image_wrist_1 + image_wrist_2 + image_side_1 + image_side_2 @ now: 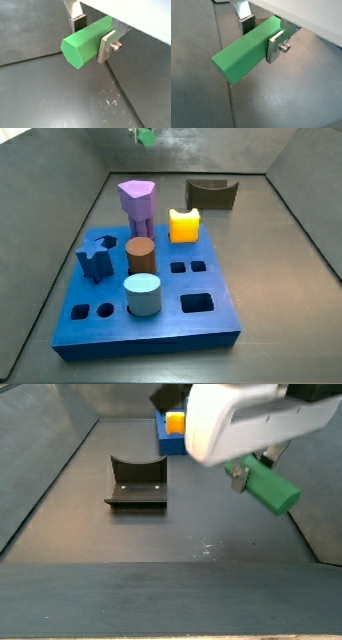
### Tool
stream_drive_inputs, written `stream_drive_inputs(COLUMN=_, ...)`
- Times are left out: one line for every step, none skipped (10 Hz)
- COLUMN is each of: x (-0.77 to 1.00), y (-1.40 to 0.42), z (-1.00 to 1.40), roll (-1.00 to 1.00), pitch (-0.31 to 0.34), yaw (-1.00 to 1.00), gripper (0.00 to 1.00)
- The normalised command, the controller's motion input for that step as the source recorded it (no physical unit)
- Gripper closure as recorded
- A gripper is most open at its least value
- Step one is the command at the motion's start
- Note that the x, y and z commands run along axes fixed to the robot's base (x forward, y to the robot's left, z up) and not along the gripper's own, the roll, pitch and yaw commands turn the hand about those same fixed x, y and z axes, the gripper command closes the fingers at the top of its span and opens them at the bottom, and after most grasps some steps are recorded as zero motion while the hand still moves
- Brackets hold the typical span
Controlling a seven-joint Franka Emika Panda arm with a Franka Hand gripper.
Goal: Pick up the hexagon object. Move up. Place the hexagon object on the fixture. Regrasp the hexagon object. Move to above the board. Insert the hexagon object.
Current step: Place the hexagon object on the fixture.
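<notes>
The gripper (93, 36) is clamped on the hexagon object (85, 43) and holds it in the air, so pickup looks done, while the fixture (136, 481) sits bare and the board (214, 324) awaits insertion. In a side view only a green scrap (144, 136) shows at the top edge, and in the other the arm hides most of the board (173, 434).

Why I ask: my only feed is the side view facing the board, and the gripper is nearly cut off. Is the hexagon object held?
Observer: Yes. In both wrist views the gripper is shut on the hexagon object.
Operator: Is it on the fixture?
Observer: No. A side view shows it held in the air, off to one side of the fixture, whose notch is empty.
Operator: Gripped mid-length?
Observer: No, near one end; most of it sticks out past the fingers.
</notes>
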Motion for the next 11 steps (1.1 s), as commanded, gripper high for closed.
stream_drive_inputs(x=-0.03, y=-0.01, z=0.8, roll=0.1, pitch=0.08, yaw=0.02, gripper=1.0)
stream_drive_inputs(x=-0.02, y=0.0, z=0.62, roll=0.11, pitch=0.089, yaw=0.03, gripper=1.0)
stream_drive_inputs(x=-0.02, y=-0.01, z=0.53, roll=0.1, pitch=0.094, yaw=0.03, gripper=1.0)
stream_drive_inputs(x=-0.01, y=0.0, z=0.35, roll=0.09, pitch=0.099, yaw=0.03, gripper=1.0)
stream_drive_inputs(x=0.0, y=0.0, z=0.21, roll=0.08, pitch=0.102, yaw=0.03, gripper=1.0)
stream_drive_inputs(x=1.0, y=-0.79, z=-0.15, roll=0.02, pitch=-0.07, yaw=-1.0, gripper=1.0)
stream_drive_inputs(x=1.0, y=-0.78, z=-0.17, roll=0.02, pitch=-0.072, yaw=-1.0, gripper=1.0)
stream_drive_inputs(x=1.0, y=-0.72, z=-0.16, roll=0.01, pitch=-0.086, yaw=-1.0, gripper=1.0)
stream_drive_inputs(x=1.0, y=-0.66, z=-0.15, roll=0.0, pitch=-0.089, yaw=-1.0, gripper=1.0)
stream_drive_inputs(x=1.0, y=-0.61, z=-0.14, roll=-0.03, pitch=-0.081, yaw=-1.0, gripper=1.0)
stream_drive_inputs(x=1.0, y=-0.57, z=-0.14, roll=-0.05, pitch=-0.064, yaw=-0.8, gripper=1.0)
